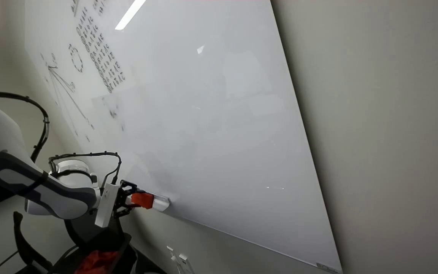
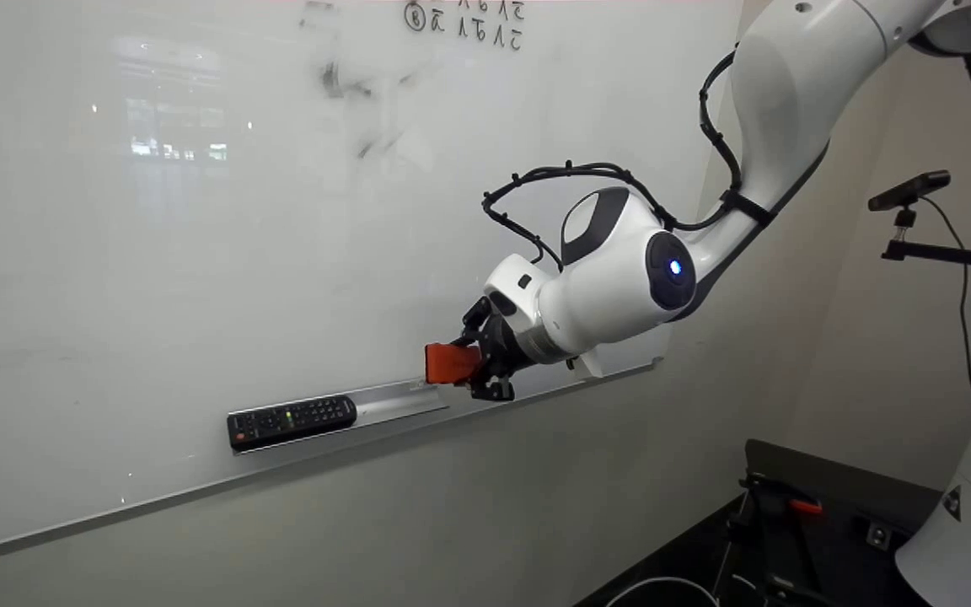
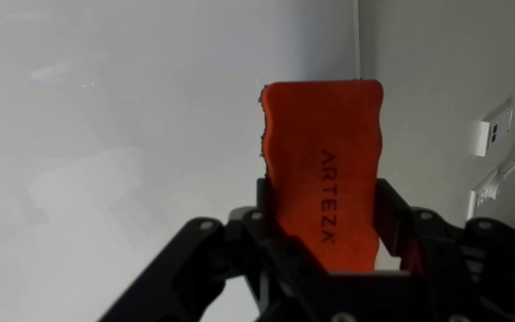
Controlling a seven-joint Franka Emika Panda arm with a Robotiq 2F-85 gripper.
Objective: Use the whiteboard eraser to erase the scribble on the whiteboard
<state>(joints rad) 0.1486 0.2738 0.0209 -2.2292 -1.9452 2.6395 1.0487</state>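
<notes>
What looks like the scribble (image 2: 332, 81), some grey-black smudges on the whiteboard (image 2: 199, 320), lies well above the hand (image 3: 322, 197) and, in that exterior view, somewhat ahead of it, so the next move likely calls for a lift. The whiteboard eraser (image 3: 324, 129) juts straight out ahead of the hand, its long axis along the way the hand points. The hand is clamped firmly on its two long edges; whether it touches the whiteboard I cannot tell.
</notes>
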